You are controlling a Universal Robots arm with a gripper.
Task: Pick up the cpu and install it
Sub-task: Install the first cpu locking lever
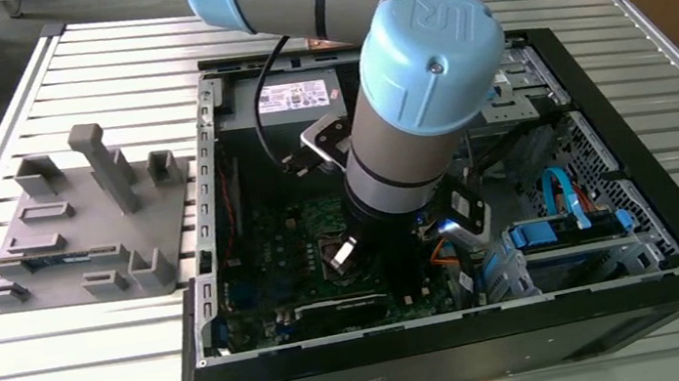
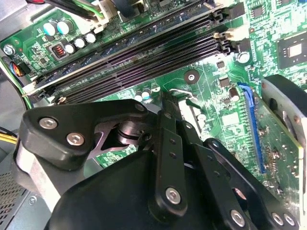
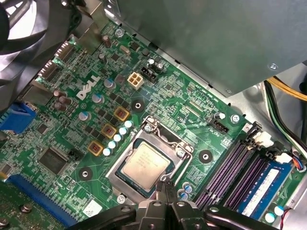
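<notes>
cpu seated, fingers at the rim

the cpu [image 3: 144, 165] lies flat in the socket [image 3: 183, 152]. my gripper [image 3: 166, 188] sits at the socket's edge, fingers pressed together on nothing. i judge any sideways drift could knock the cpu askew.

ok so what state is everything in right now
cpu: lying flat in the socket
socket: frame flat around the cpu
hand: shut, tips at the socket's edge
computer case: on its side, open
memory slots: those nearest the socket empty
</notes>
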